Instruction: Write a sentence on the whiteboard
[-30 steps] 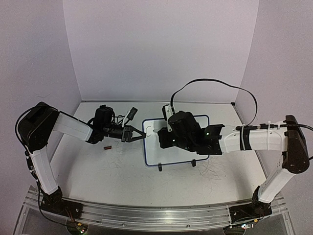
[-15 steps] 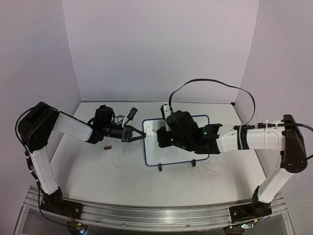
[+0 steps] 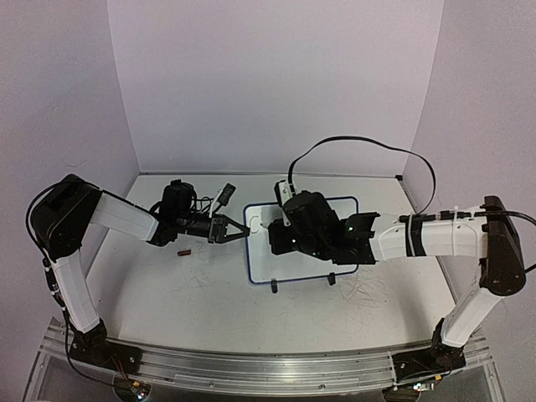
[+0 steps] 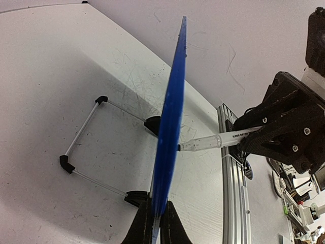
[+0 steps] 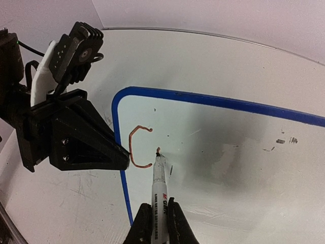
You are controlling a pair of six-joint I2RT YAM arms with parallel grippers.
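Observation:
The whiteboard [image 3: 293,261], with a blue frame, stands tilted at the table's middle. My left gripper [image 3: 244,233] is shut on its left edge. The left wrist view shows the board edge-on [image 4: 171,122] between my left gripper's [image 4: 156,217] closed fingers. My right gripper [image 5: 159,216] is shut on a white marker [image 5: 161,190]. The marker's tip touches the whiteboard [image 5: 228,137] near its top-left corner. Of the sentence, only a reddish-brown "C" [image 5: 133,147] and a tiny stroke at the tip show. The marker also shows in the left wrist view [image 4: 213,142]. In the top view my right gripper [image 3: 275,233] is mostly hidden under its wrist.
A small reddish-brown cap [image 3: 184,251] lies on the table left of the board. The board's two black feet [image 3: 274,287] point toward the near edge. Its wire stand [image 4: 84,136] rests behind it. A metal rail [image 3: 251,362] runs along the near edge. Walls enclose three sides.
My right arm has shifted slightly left with the marker on the board. My left gripper and the board have not moved.

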